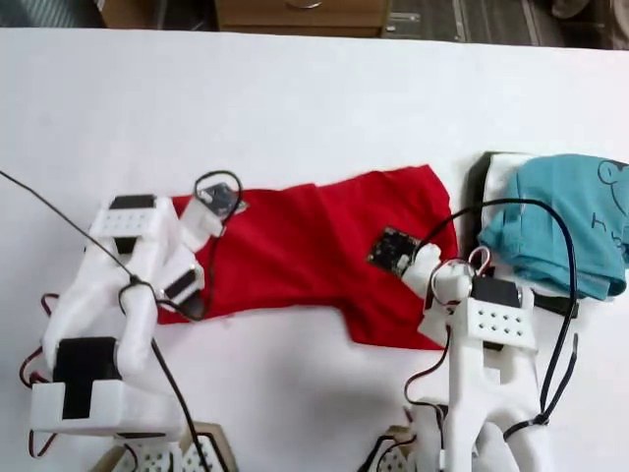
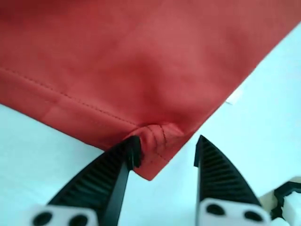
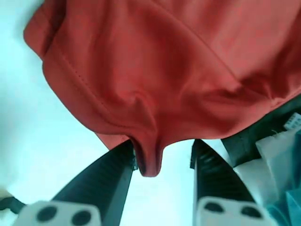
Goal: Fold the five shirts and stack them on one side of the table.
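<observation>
A red shirt point(image 1: 314, 251) lies spread across the middle of the white table point(image 1: 295, 98). My left gripper point(image 1: 187, 300) sits at its near left corner. In the left wrist view that gripper point(image 2: 168, 143) is open, and the hemmed corner of the red shirt point(image 2: 141, 61) bunches against one finger point(image 2: 120, 174). My right gripper point(image 1: 421, 267) is over the shirt's right end. It is open point(image 3: 163, 146) too, with a fold of the red shirt point(image 3: 164, 61) hanging between the fingers, close to one finger point(image 3: 113, 174).
A stack of folded shirts lies at the right side, with a teal shirt point(image 1: 560, 221) on top of white point(image 1: 501, 177) and black point(image 1: 479, 192) ones. The stack's edge point(image 3: 249, 136) is close beside my right gripper. A wooden cabinet point(image 1: 300, 15) stands beyond the far edge.
</observation>
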